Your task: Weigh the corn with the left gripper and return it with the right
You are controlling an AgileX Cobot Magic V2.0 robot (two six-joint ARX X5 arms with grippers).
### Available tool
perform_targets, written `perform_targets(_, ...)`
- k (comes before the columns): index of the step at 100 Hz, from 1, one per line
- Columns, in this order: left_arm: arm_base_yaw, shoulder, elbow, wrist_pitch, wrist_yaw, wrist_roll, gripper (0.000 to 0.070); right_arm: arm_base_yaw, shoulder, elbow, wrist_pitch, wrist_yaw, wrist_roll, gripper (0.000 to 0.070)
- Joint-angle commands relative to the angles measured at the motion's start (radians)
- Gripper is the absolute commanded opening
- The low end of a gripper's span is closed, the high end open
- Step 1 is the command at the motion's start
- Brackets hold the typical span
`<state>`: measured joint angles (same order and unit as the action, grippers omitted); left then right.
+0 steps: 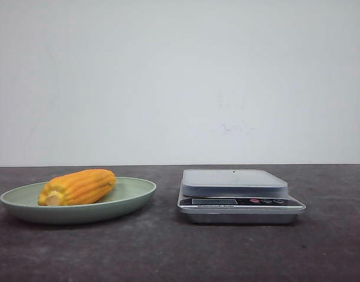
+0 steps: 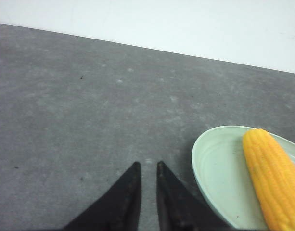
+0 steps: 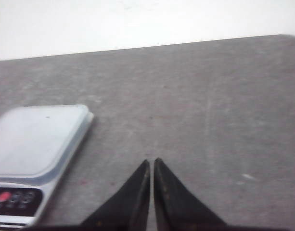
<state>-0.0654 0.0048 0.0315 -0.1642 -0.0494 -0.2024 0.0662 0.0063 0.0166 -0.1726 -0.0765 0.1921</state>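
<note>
The corn (image 1: 77, 187) is an orange-yellow cob lying on its side in a pale green plate (image 1: 133, 197) at the left of the table. It also shows in the left wrist view (image 2: 275, 175), in the plate (image 2: 217, 168). My left gripper (image 2: 147, 166) hangs over bare table just beside the plate's rim, with its black fingers a narrow gap apart and nothing between them. My right gripper (image 3: 152, 161) is shut and empty over bare table, beside the scale (image 3: 36, 139). Neither gripper shows in the front view.
A silver kitchen scale (image 1: 238, 194) with a bare weighing platform, a display and buttons stands right of the plate. The dark grey table ends at a white wall behind.
</note>
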Motion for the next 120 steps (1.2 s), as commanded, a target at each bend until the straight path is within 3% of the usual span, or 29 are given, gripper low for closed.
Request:
perform_targets(1, 0.002, 0.001, -0.006, 0.060, 0.000, -0.084, 0.0013, 0.003, -0.001, 0.031, -0.021, 0.007, 0.126, 0.0003)
perform_targets(14, 0.002, 0.043, 0.100, 0.028, 0.002, -0.125, 0.0015, 0.003, 0.053, 0.164, -0.078, 0.027, 0.158, 0.0002)
perform_targets(28, 0.001, 0.181, 0.274, 0.022, 0.003, -0.196, 0.0014, 0.003, 0.191, 0.355, -0.085, 0.025, 0.116, 0.0002)
perform_targets(42, 0.000, 0.369, 0.492, -0.041, 0.048, -0.190, 0.0015, 0.003, 0.344, 0.547, -0.112, 0.012, 0.070, 0.0016)
perform_targets(47, 0.000, 0.425, 0.565, -0.072, 0.091, -0.176, 0.0064, 0.003, 0.384, 0.605, -0.135, 0.010, 0.054, 0.0100)
perform_targets(57, 0.000, 0.509, 0.680, -0.134, 0.164, -0.176, 0.0383, 0.003, 0.449, 0.686, -0.175, -0.003, 0.050, 0.0415)
perform_targets(62, 0.000, 0.537, 0.715, -0.143, 0.192, -0.176, 0.0450, 0.003, 0.476, 0.716, -0.195, -0.016, 0.049, 0.0511)
perform_targets(73, -0.003, 0.587, 0.771, -0.167, 0.260, -0.174, 0.0386, 0.003, 0.509, 0.758, -0.233, -0.062, 0.042, 0.0508)
perform_targets(92, -0.087, 0.735, 0.843, -0.180, 0.280, -0.111, 0.0388, 0.004, 0.564, 0.816, -0.289, -0.136, 0.036, 0.0506)
perform_targets(120, -0.252, 1.102, 0.875, -0.169, 0.189, -0.023, 0.0394, 0.004, 0.644, 0.866, -0.361, -0.209, 0.032, 0.0509)
